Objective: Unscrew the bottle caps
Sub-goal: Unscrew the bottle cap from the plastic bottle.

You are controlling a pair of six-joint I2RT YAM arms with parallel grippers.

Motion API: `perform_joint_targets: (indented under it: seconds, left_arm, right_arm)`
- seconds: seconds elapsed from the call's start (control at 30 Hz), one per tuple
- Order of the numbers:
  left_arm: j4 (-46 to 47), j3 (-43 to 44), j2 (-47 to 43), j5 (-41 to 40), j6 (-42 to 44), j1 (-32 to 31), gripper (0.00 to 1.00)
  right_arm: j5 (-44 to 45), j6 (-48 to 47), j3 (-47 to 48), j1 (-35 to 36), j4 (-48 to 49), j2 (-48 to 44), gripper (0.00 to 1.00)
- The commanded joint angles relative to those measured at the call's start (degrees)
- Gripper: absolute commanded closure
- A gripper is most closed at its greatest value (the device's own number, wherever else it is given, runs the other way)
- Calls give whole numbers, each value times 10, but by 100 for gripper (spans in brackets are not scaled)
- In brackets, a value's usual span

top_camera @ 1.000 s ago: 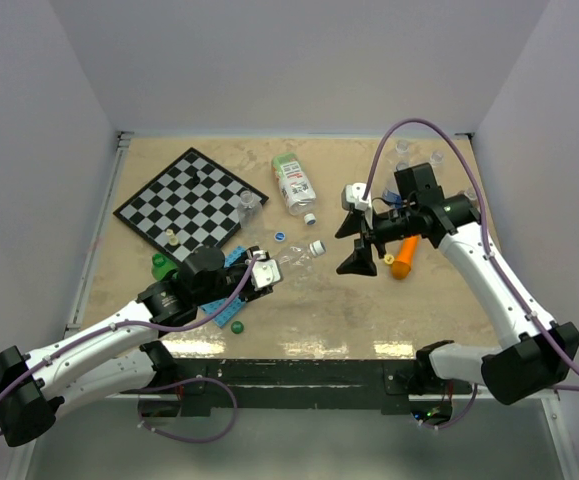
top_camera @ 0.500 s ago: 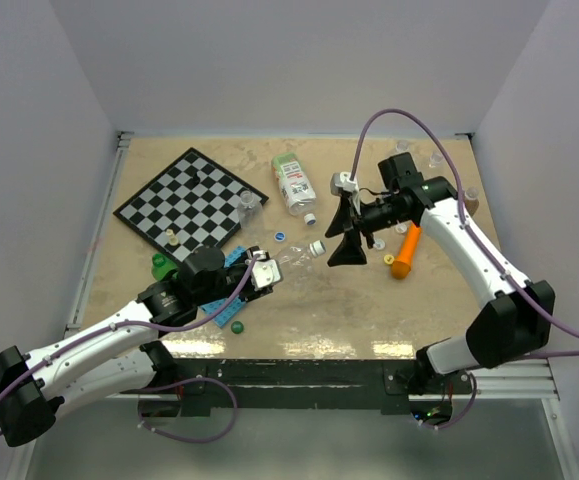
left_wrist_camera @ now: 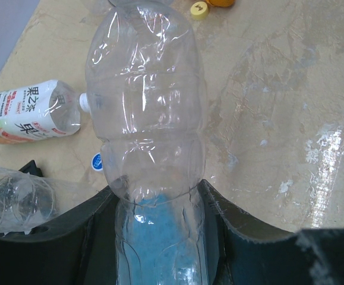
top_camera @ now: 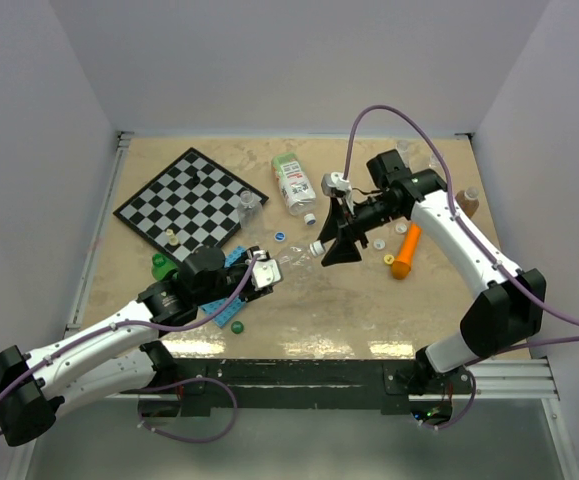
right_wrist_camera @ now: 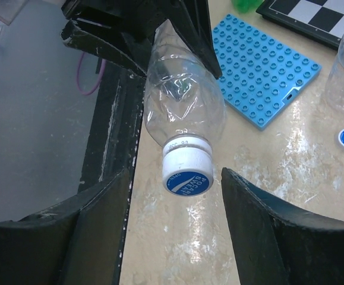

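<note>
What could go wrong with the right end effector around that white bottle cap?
The clear bottle is thin and crumpled, and the left end effector grips only its lower body, so it may twist or buckle rather than the white cap turning.
The cap sits off-centre between the right end effector's fingers; closing could shove the neck sideways.

Pale walls [top_camera: 269,60] enclose a glossy, seemingly marble tabletop [top_camera: 439,310].

Bottle cap [right_wrist_camera: 187,173] between end effector [right_wrist_camera: 174,173] fingers [right_wrist_camera: 265,237]
</note>
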Motion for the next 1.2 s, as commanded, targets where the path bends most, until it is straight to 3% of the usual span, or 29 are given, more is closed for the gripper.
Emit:
perform_joint_targets:
  seconds: [0.0, 0.23, 0.43, 0.57, 0.77, 0.93, 1.07, 1.17]
  left_arm:
    - [12, 3, 1, -1, -4, 2, 99]
    - [12, 2, 4, -1, -4, 2, 99]
    - [12, 2, 4, -1, -4, 2, 99]
    - [12, 3, 1, -1, -4, 2, 99]
    - [13, 1, -3, 6, -3, 2, 99]
    - [13, 0, -2, 17, -4, 1, 99]
    - [14, 0, 1, 34, -3, 2, 99]
    - [14, -3, 4, 41, -4, 2, 99]
  right_arm:
    - [-25, -11, 34, 6, -15, 2, 34]
    - [-24, -13, 32, 12, -16, -5, 44]
    - [-13, -18, 31, 25, -13, -6, 73]
    - [6, -39, 27, 33, -15, -14, 98]
    - [47, -166, -8, 35, -16, -89, 100]
    - [93, -366, -52, 37, -11, -176, 100]
    - [142, -596, -99, 37, -11, -247, 100]
    - [149, -631, -92, 37, -11, -241, 100]
